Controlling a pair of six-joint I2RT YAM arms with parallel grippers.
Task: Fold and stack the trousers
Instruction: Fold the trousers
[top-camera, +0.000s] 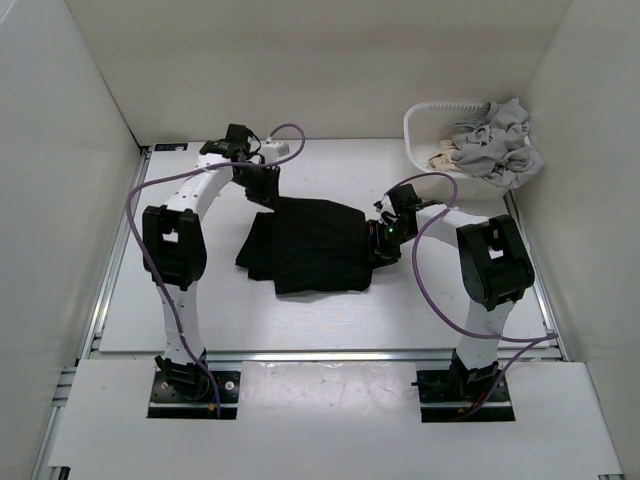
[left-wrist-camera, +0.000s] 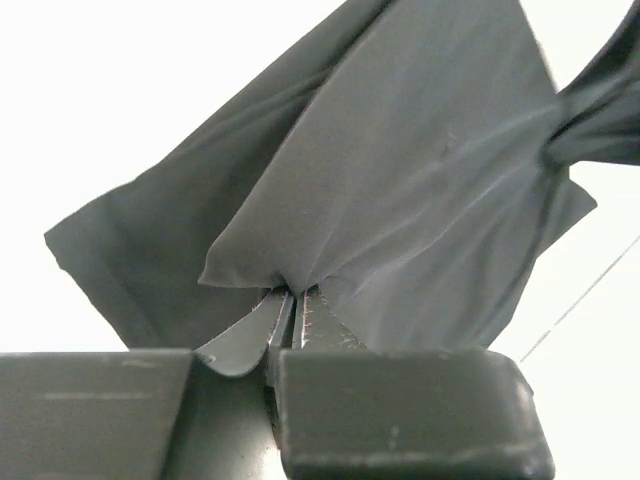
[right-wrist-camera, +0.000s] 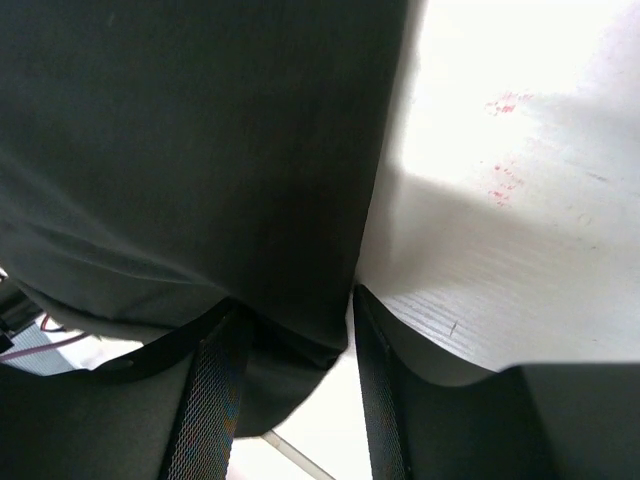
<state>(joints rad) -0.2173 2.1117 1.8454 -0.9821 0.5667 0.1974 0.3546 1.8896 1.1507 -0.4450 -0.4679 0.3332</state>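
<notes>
Left gripper (left-wrist-camera: 293, 292) pinched tight on puckered fold of your trousers (top-camera: 310, 245): soft matte black, rumpled slab mid-desk (top-camera: 330, 322). Right gripper (right-wrist-camera: 295, 300) astride hem, jaws apart; clamped or not, can't tell.

No lettering, label, brand, number or sign could be read in any view; the red specks (right-wrist-camera: 503, 182) on the table (right-wrist-camera: 560, 260) formed no legible mark.
</notes>
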